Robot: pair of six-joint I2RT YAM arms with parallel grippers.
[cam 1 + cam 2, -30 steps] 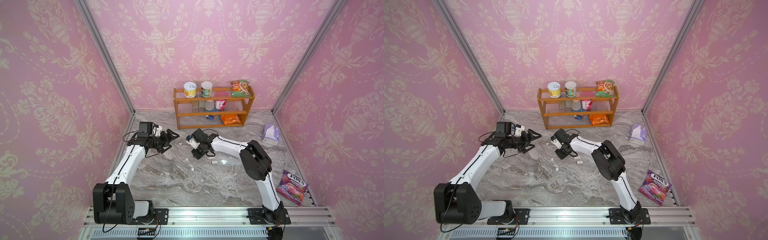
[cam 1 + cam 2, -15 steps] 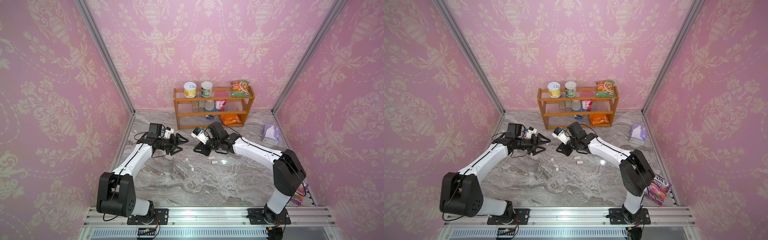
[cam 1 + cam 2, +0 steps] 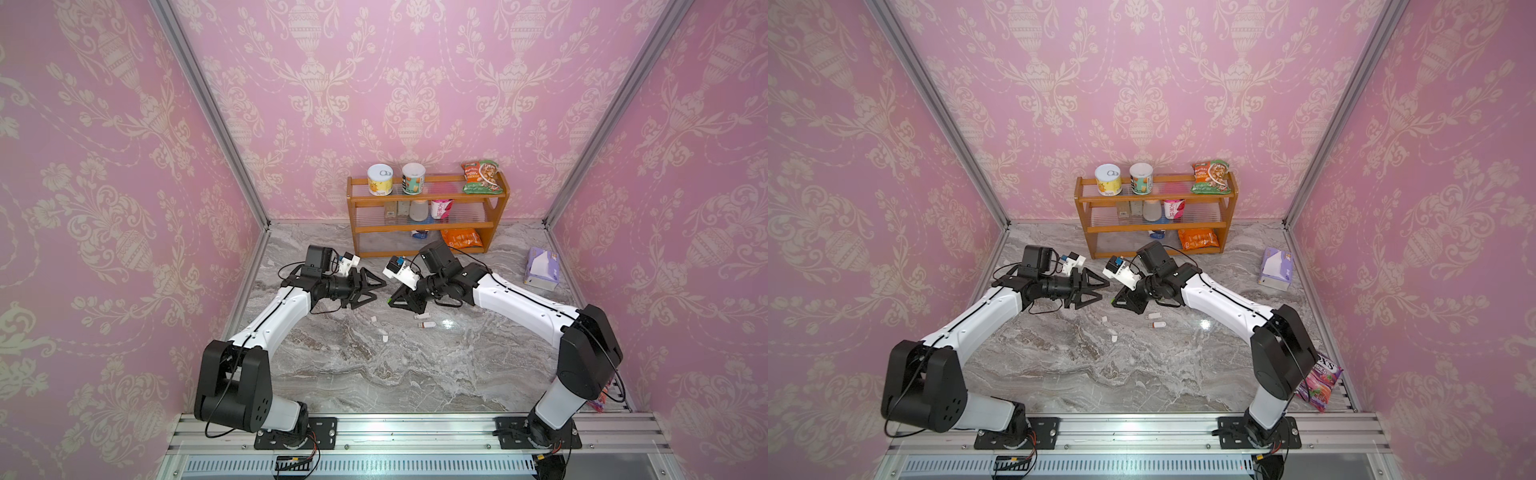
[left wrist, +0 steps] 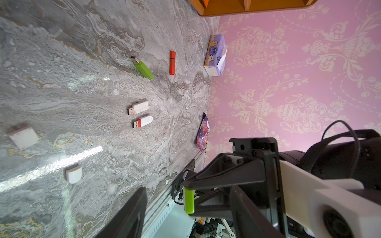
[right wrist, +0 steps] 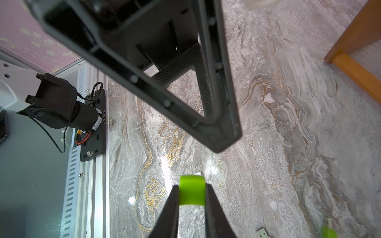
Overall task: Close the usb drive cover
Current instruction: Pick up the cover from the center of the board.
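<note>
Over the marbled tabletop (image 3: pixel 365 374), we see the right arm (image 3: pixel 519 303) with its jaws clenched on a green cap (image 5: pixel 192 190). The cap is pinched on two opposite sides, and part of it sticks out past the tips. Facing it from the left, the left arm (image 3: pixel 274 316) holds its jaws parted with nothing between them. Their tips are close to the cap but not touching it. Both sets of jaws hang in the air above the far middle of the tabletop, just in front of the wooden shelf (image 3: pixel 424 203).

The green usb drive (image 4: pixel 143 69) lies flat on the tabletop with its metal plug bare. It sits on the far side of a white drive (image 4: pixel 139 107) and a white-and-red drive (image 4: pixel 143 121), which lie side by side, plugs also bare. A red drive (image 4: pixel 172 62) rests to the right of the green one, apart from it. Left of the white drives, a square white cap (image 4: pixel 23 136) and a rounded white cap (image 4: pixel 73 174) lie loose and separate. A tissue box (image 3: pixel 540 268) stands by the right wall, and a candy bag (image 3: pixel 1318 382) lies in the near right corner.
</note>
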